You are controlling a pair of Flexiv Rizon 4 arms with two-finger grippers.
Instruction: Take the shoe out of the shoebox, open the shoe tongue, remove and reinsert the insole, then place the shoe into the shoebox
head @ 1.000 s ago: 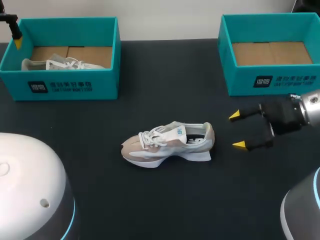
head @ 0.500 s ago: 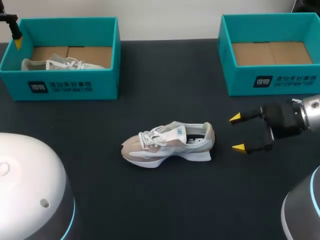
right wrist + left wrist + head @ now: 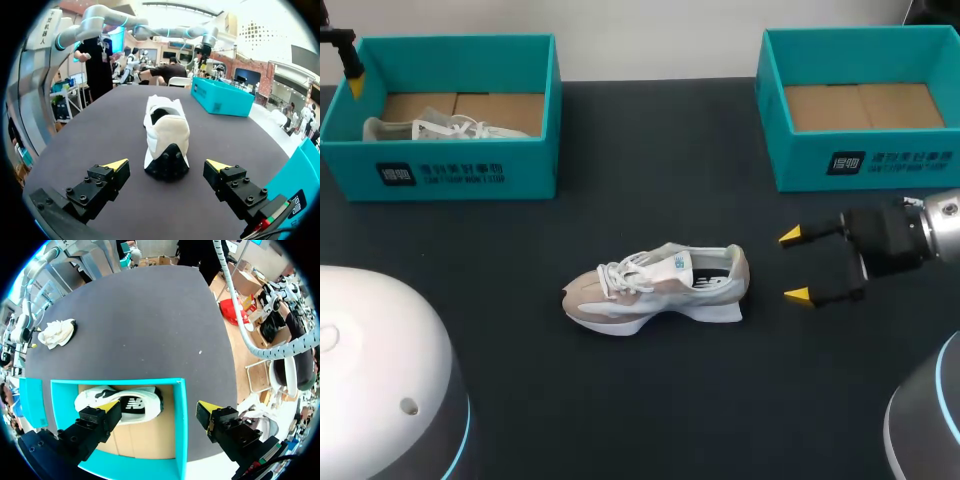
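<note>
My dark table point(image 3: 650, 400) bears a shoe point(image 3: 655, 287); beyond the shoe stand a left shoebox point(image 3: 460, 172) and a right shoebox point(image 3: 880, 162).

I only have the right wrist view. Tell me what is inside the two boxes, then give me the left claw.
Observer: The left box holds a second shoe, lying along its front wall in the head view.
Operator: Now the right box.
Observer: The right box shows only its bare cardboard floor, with no shoe in it.
Operator: Left claw.
Observer: The left claw hangs open above the left box. Its fingers straddle one wall, one above the shoe inside and the other outside the box.
</note>
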